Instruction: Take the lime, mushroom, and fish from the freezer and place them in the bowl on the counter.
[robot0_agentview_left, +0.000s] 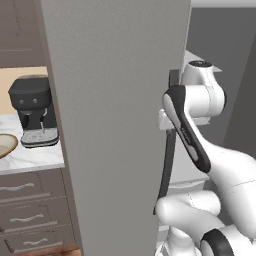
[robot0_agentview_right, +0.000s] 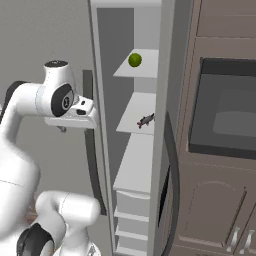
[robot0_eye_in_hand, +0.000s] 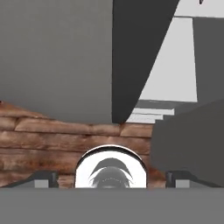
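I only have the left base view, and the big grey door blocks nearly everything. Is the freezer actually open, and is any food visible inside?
Observer: Yes. The right base view shows the freezer open, with a lime on an upper shelf.
Operator: Any fish?
Observer: The fish lies on the shelf below the lime, near its front edge.
Operator: Is the gripper holding anything?
Observer: No. In the hand view the gripper is open, with nothing between its tips.
Operator: Where is it?
Observer: Beside the dark vertical handle, outside the compartment.
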